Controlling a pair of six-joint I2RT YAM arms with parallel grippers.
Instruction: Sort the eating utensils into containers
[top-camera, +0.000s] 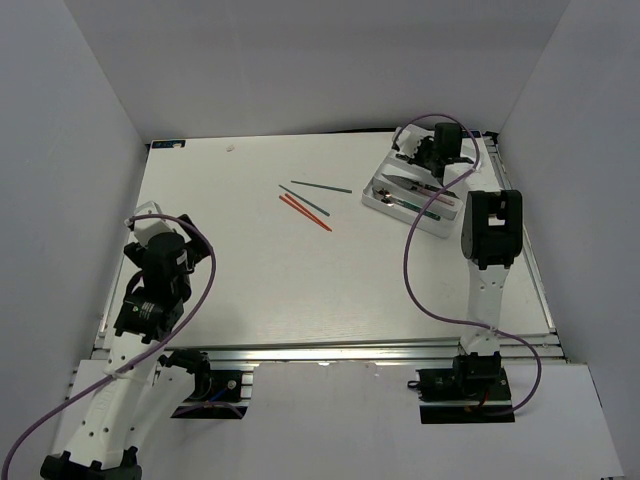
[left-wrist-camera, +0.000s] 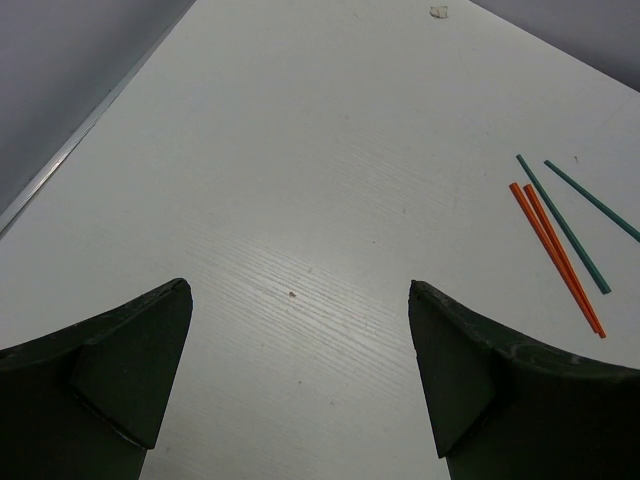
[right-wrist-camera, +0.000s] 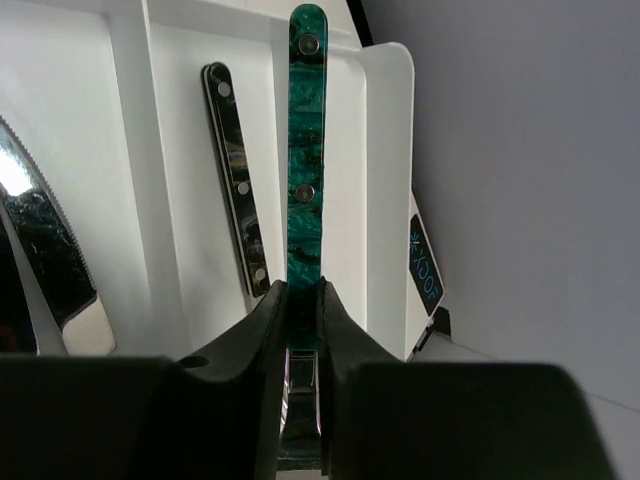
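**Surroundings.** The white tray (top-camera: 378, 203) sits at the far right of the table (top-camera: 300, 290), skewed to the table's edges. The right arm reaches over it, and its purple cable (top-camera: 408, 260) loops above the table on the near side. Two orange chopsticks (top-camera: 305, 212) and two green chopsticks (top-camera: 321, 186) lie loose on the table left of the tray, clear of both arms. A small white scrap (top-camera: 232, 148) lies near the far edge.

**Right pincer** (right-wrist-camera: 300, 295). The jaws are closed to a narrow gap on a green-handled utensil (right-wrist-camera: 305, 150). Its riveted handle points away along the tray's outermost slot. It cannot be told whether the utensil touches the slot floor. In the next slot, past a raised divider (right-wrist-camera: 130, 150), lies a dark-handled utensil (right-wrist-camera: 238, 190). A serrated knife (right-wrist-camera: 40, 260) lies further left.

**Left pincer** (left-wrist-camera: 298, 290). The jaws are wide apart, hold nothing and stand over bare table.

**Markings.** A small dark label (right-wrist-camera: 425, 262) just outside the tray's right wall carries pale blue characters, too small to read reliably.

**View differences.** Only the right wrist view resolves the grip and the slot contents, because in the top view the arm covers that part of the tray. The left wrist view shows the orange chopsticks (left-wrist-camera: 555, 255) touching side by side, and the green chopsticks (left-wrist-camera: 563, 223) slightly apart.
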